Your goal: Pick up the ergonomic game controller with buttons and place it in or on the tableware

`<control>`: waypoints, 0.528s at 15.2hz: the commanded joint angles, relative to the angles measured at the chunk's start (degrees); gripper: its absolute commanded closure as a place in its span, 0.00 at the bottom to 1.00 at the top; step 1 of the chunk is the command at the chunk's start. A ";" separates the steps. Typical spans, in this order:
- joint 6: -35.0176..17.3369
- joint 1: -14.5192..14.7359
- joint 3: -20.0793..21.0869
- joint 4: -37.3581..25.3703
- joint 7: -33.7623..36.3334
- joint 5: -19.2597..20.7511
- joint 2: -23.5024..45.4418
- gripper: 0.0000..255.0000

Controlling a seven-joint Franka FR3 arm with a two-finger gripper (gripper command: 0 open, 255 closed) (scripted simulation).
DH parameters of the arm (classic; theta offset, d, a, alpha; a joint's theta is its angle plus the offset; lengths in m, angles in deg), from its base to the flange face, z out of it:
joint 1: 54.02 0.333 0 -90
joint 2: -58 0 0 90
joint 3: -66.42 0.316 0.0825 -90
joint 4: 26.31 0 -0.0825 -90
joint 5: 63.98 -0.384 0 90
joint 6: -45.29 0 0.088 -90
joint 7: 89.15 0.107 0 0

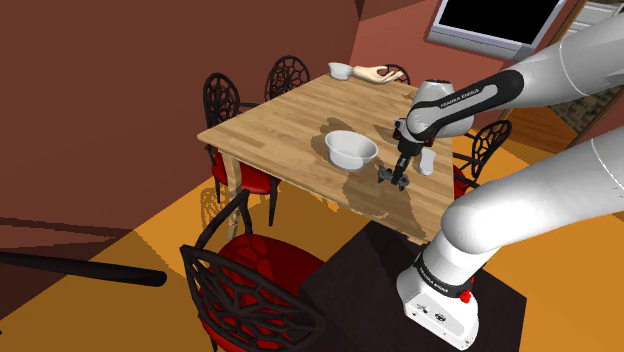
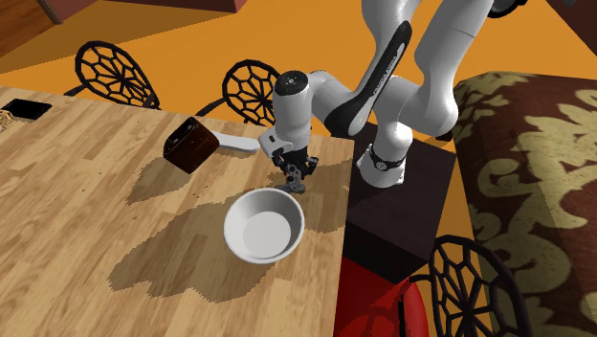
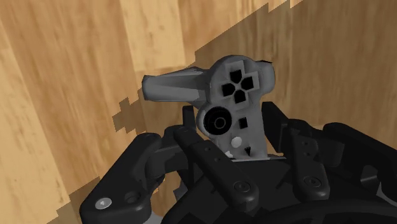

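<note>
Pincer [image 2: 298, 180] clamped on grey game controller [image 3: 234, 98], low over worktop [image 1: 270, 120] near the edge by the stand, just beside white bowl [image 2: 263, 230]. Grasp seemingly made; next, lift clear, carry over bowl's rim, lower gently, then release

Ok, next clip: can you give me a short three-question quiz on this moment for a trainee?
1. True or false: the controller lies in the bowl.
2. What does the gripper clasp? A) the bowl B) the controller C) nothing
3. Fill in: the bowl's colour is ____.

Key: 1 false; 2 B; 3 white.
</note>
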 commanded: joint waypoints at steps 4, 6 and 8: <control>3.36 -0.25 0.87 -0.94 0.07 -0.21 -2.46 1.00; 5.56 -0.36 1.43 -1.64 0.08 -0.42 -3.97 1.00; 7.69 -0.44 2.00 -2.40 0.07 -0.67 -5.36 1.00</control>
